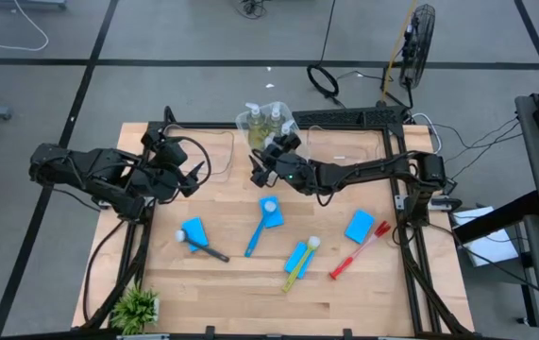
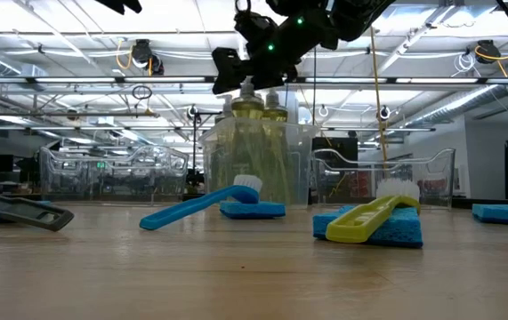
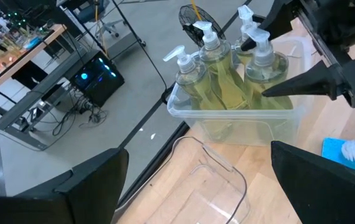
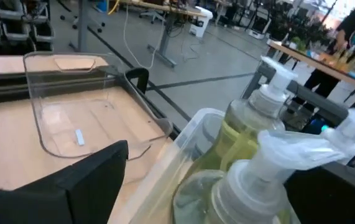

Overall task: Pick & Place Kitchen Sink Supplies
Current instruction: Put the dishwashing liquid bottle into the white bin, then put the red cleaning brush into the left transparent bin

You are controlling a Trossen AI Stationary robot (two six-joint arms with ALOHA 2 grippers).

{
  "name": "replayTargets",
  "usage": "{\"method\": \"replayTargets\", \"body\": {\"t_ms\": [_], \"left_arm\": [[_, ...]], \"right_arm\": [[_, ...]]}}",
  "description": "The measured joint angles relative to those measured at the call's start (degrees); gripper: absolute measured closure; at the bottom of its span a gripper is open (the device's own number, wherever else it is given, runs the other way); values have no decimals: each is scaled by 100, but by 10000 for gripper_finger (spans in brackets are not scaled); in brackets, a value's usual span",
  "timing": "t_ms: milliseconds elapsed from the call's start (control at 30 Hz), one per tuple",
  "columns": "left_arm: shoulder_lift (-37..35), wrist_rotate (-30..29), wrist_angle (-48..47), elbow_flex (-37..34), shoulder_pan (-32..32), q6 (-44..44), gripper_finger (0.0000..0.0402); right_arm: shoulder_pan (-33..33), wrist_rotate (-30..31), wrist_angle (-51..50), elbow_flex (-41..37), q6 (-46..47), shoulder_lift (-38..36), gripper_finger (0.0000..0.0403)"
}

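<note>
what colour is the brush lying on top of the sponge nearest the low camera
Yellow-green, with white bristles; the brush shows best in the low view, resting on a blue sponge.

R arm stretched across table toward far centre; R gripper (image 1: 267,162) raised off surface, fingers apart, holding nothing. L arm folded at left side, L gripper (image 1: 192,176) jaws wide, empty, aimed toward table centre.

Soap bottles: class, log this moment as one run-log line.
soap bottles: in clear bin | right end effector: open beside bin | left end effector: open, waiting | sponges, brushes: on table
</note>
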Motion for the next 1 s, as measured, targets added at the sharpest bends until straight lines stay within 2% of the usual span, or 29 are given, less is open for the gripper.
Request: {"method": "replayTargets", "body": {"t_ms": [267,600,1000], "left_arm": [[0,24,4,0,0,-11,9],[0,116,26,0,0,-15,9],[0,114,28,0,0,-13,9]], "right_arm": [[11,167,-88,-3,-469,-382,22],[59,165,-490,6,-463,-630,21],[632,153,-686,2,-1178,-1167,22]]}}
